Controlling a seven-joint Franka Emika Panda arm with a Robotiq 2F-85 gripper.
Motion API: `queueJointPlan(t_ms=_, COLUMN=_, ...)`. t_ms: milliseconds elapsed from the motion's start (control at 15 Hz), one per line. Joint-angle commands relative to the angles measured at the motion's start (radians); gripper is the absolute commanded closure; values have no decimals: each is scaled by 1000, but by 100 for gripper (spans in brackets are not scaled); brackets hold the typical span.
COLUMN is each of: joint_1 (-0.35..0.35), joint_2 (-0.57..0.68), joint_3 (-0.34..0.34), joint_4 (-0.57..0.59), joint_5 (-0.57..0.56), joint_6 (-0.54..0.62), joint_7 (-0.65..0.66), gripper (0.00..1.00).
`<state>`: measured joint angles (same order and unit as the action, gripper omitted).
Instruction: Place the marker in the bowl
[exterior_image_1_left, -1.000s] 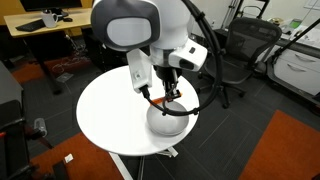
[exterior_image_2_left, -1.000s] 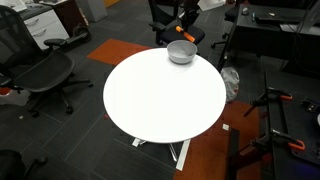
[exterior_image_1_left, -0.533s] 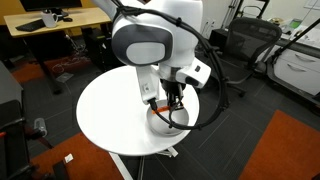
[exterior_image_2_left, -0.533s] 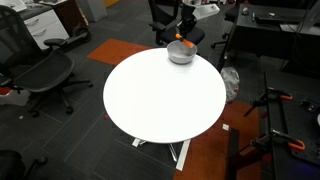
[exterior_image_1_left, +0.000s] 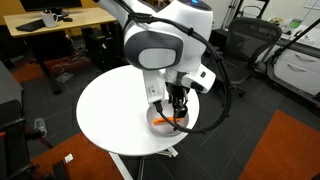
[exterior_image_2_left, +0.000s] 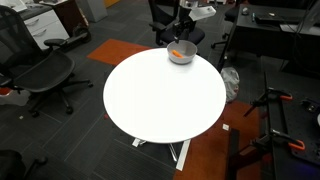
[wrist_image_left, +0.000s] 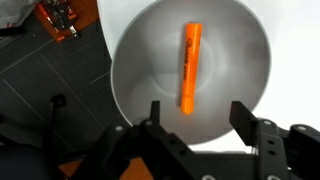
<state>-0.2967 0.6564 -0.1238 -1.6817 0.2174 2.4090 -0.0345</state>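
The orange marker (wrist_image_left: 189, 67) lies loose inside the light grey bowl (wrist_image_left: 135, 60) in the wrist view, clear of both fingers. My gripper (wrist_image_left: 198, 118) hangs open just above the bowl, its two dark fingers spread wide with nothing between them. In an exterior view the marker (exterior_image_1_left: 168, 122) shows as an orange streak in the bowl (exterior_image_1_left: 160, 128) under the gripper (exterior_image_1_left: 177, 108). The bowl (exterior_image_2_left: 181, 53) sits near the far edge of the round white table (exterior_image_2_left: 165, 95), with the marker (exterior_image_2_left: 177, 53) in it.
Black office chairs (exterior_image_2_left: 40, 72) stand around the table on dark carpet. A wooden desk (exterior_image_1_left: 60, 20) is at the back. Orange carpet tiles lie on the floor beside the table. The bowl is close to the table's rim.
The gripper came down over the bowl and opened. The marker left its fingers and now lies in the bowl.
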Motion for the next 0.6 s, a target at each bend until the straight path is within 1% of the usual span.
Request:
queueJointPlan(t_ms=0, joint_1=-18, joint_2=22, joint_3=12, joint_4=54, joint_5=15, joint_6=-52, joint_7=22, gripper=0)
queueJointPlan(t_ms=333, joint_1=-24, joint_2=34, joint_3=14, joint_4=73, joint_5=17, joint_6=-66, joint_7=22, gripper=0)
queueJointPlan(t_ms=467, joint_1=-30, joint_2=39, joint_3=19, joint_4=83, joint_5=27, joint_6=-93, joint_7=26, gripper=0)
queueJointPlan(t_ms=533, joint_1=-17, joint_2=26, joint_3=7, joint_4=45, joint_5=1, joint_6=-37, joint_7=5, gripper=0)
